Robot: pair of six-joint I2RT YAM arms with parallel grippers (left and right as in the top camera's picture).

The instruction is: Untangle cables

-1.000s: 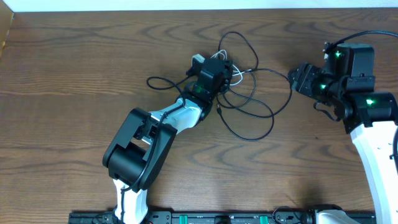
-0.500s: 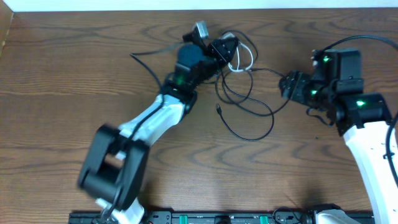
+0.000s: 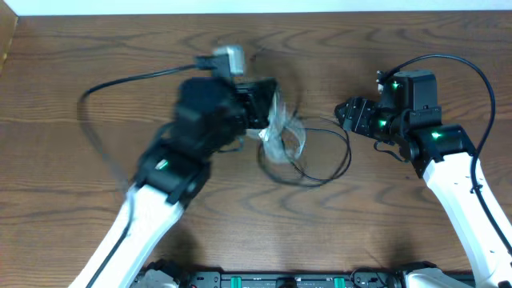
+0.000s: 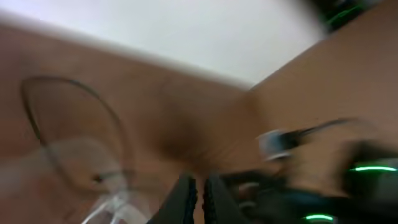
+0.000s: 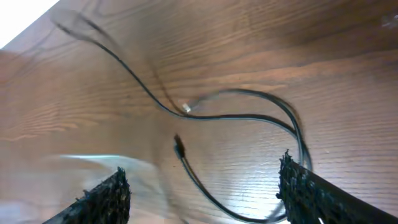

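Two thin cords lay near the middle of the table, seen from overhead. The white cable appeared as a pale, blurred bundle of loops at 5 o'clock of the left end effector. That end effector's fingers were pressed nearly together; whether they pinched a cord could not be told. The black cable formed a broad open loop at 4 o'clock of the white one and overlapped it along the loop's 9 o'clock edge. In the right wrist view, a small dark plug end rested on the wood. The right end effector stood at 2 o'clock of the loop, fingers spread wide, holding nothing.
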